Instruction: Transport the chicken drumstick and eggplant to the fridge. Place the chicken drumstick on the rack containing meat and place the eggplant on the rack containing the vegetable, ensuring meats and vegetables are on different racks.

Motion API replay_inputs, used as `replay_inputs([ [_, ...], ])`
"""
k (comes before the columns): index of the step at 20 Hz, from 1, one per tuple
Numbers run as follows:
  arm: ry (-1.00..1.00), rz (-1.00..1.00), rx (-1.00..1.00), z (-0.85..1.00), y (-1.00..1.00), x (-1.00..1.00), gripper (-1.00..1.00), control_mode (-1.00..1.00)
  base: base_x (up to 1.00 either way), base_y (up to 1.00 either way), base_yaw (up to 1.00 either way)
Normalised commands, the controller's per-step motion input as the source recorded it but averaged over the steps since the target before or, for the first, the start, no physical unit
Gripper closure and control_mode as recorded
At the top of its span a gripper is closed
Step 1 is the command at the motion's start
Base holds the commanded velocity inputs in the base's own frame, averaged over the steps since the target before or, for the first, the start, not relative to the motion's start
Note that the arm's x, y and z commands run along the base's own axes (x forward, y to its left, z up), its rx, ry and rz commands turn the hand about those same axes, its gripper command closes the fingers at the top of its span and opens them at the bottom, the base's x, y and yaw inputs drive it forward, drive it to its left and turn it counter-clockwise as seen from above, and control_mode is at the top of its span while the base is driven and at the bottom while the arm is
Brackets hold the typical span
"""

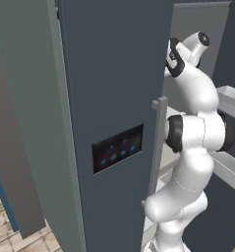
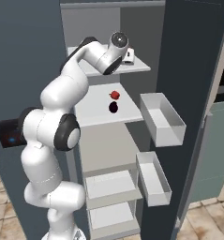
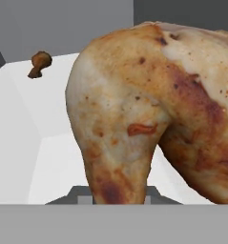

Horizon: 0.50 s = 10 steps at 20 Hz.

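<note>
The fridge point(image 2: 188, 70) stands open, and my arm reaches in over its upper rack point(image 2: 138, 68). My gripper point(image 2: 128, 56) is up there, shut on the chicken drumstick point(image 3: 149, 105), a golden-brown roasted piece that looms close in the hand view and hides the fingertips. A small brown piece of meat point(image 3: 39, 63) lies at the back of that white rack. One rack lower point(image 2: 92, 115), the eggplant point(image 2: 113, 108), a dark purple oval, lies just in front of a small red vegetable point(image 2: 115, 95).
Two pale door bins point(image 2: 163, 119) point(image 2: 153, 178) hang on the open right door. Pale drawers point(image 2: 111, 185) sit below the racks. The closed left door point(image 1: 114, 74) carries a black panel point(image 1: 117, 147) and a long handle point(image 1: 158, 142). A grey-green column point(image 1: 30, 98) stands at the left.
</note>
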Motion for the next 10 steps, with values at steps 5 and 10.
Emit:
replay_inputs([
  [5, 0.00, 0.03, 0.00, -0.12, -0.08, 0.35, 1.00, -1.00, 0.00, 0.00, 0.00],
  [10, 0.00, 0.01, 0.00, -0.22, -0.01, 0.24, 1.00, -1.00, 0.00, 0.00, 0.00],
])
